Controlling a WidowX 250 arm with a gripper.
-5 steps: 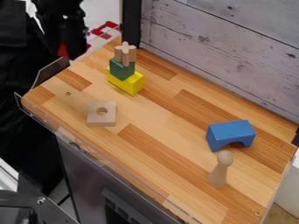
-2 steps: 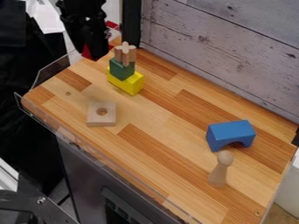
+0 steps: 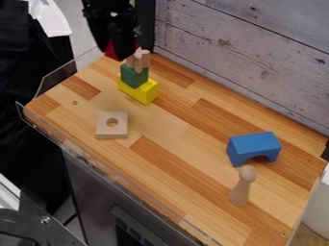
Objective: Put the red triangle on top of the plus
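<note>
The table [image 3: 173, 125] was the largest item in my work area; its top was of striped wood. The grey plank panel [image 3: 244, 53] stood along its far side. My claw [image 3: 122, 54] hung at the upper left of the camera view, pointing downward, closed around the red triangle and partly covering the top of the stack.

The blue arch block [image 3: 254, 146] was located toward the right end of the table, cutout facing down. The yellow block [image 3: 146, 92] rested on the table as the base of the stack. The pale square block [image 3: 112, 133], with a round hole, lay flat nearer the left edge. The wooden peg [image 3: 240, 192], round-headed, stood upright near the arch block. The green block [image 3: 133, 78] sat on the yellow block and carried the plus [image 3: 143, 61].

The red triangle [image 3: 111, 51] was gripped close to the plus, largely hidden; contact between the two could not be determined.
</note>
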